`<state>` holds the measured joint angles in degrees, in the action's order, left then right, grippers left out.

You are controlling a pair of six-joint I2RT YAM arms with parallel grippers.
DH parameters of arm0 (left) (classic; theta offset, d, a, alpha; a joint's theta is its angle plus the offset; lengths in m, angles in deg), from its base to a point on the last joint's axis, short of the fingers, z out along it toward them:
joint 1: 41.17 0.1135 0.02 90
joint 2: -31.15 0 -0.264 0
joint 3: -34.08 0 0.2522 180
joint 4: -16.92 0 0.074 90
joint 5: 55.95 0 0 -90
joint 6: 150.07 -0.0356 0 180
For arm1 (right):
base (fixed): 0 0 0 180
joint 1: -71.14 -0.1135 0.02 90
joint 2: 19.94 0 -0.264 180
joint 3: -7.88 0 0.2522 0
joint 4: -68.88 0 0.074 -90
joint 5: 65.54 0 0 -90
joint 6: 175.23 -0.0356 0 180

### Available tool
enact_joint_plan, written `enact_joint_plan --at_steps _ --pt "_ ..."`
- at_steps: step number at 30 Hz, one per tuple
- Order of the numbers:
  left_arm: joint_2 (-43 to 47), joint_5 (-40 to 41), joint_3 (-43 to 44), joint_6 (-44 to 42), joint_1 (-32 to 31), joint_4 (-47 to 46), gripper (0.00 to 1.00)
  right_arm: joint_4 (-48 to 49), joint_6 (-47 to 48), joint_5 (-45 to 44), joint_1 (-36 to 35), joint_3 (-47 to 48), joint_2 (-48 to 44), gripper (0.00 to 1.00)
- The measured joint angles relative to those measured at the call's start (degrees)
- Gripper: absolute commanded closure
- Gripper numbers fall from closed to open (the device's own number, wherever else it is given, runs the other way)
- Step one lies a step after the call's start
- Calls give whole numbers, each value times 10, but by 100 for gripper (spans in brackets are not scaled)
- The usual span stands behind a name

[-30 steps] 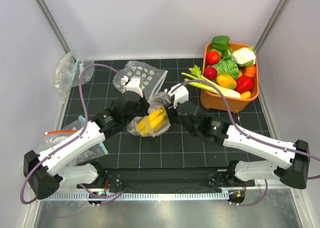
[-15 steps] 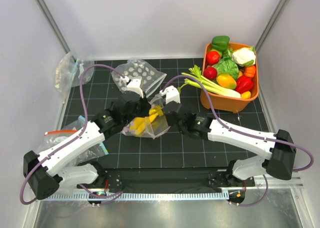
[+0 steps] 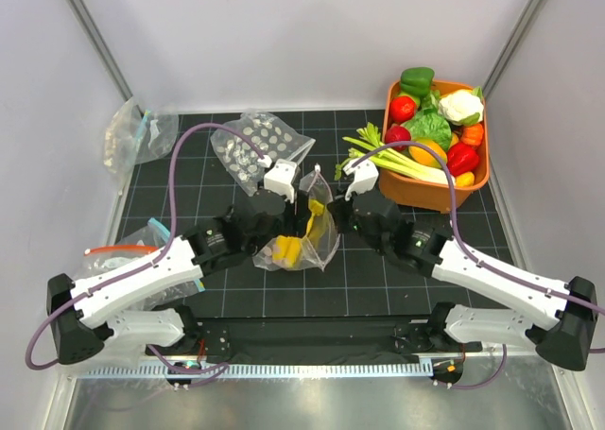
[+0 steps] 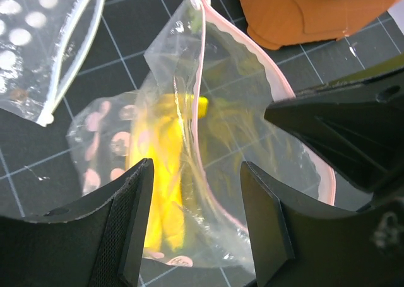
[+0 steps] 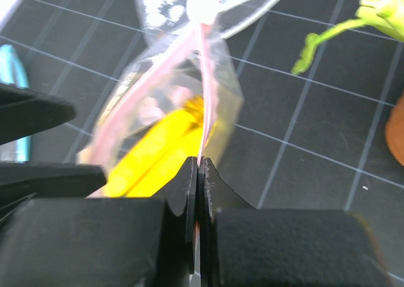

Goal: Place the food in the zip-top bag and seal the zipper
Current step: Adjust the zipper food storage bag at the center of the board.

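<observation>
The zip-top bag (image 3: 304, 233) stands near the middle of the mat with the yellow banana bunch (image 3: 288, 249) inside it. In the left wrist view my left gripper (image 4: 199, 227) is open. Its fingers (image 4: 134, 221) straddle the bag's (image 4: 240, 142) lower part and the banana (image 4: 163, 180) without pinching. My right gripper (image 5: 199, 168) is shut on the pale pink zipper (image 5: 203, 79) at the bag's mouth edge. The small red fruit (image 3: 397, 137) and the lettuce (image 3: 430, 128) lie in the orange basket (image 3: 430, 192).
Celery stalks (image 3: 392, 158) hang over the basket's left rim. A second dotted bag (image 3: 253, 143) lies behind the arms. Plain clear bags sit at the back left (image 3: 132, 132) and at the left edge (image 3: 118, 253). Side walls close in the mat.
My left gripper has let go of the bag and opened. My right gripper has closed on the pink zipper edge. The bag has shifted right and now stands more upright.
</observation>
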<state>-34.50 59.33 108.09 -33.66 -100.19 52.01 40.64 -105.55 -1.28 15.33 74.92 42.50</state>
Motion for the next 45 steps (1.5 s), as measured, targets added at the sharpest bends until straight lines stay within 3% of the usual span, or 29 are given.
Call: enact_joint_plan --at_steps 5,15,25,29,37,45 --pt "1 40 7 -16 -18 0 41 27 0 32 0 -12 -14 99" --pt "-27 77 48 -42 -31 5 71 44 5 63 0 -16 -14 99" --pt "-104 111 100 -73 -31 8 67 49 7 71 0 -17 -13 99" --pt "-129 130 111 -75 -31 17 71 48 7 71 0 -17 -13 99" --pt "-133 150 113 -70 -31 42 71 48 10 71 0 -17 -13 99" --pt "-134 155 119 -49 -32 73 64 48 11 70 0 -17 -13 99"
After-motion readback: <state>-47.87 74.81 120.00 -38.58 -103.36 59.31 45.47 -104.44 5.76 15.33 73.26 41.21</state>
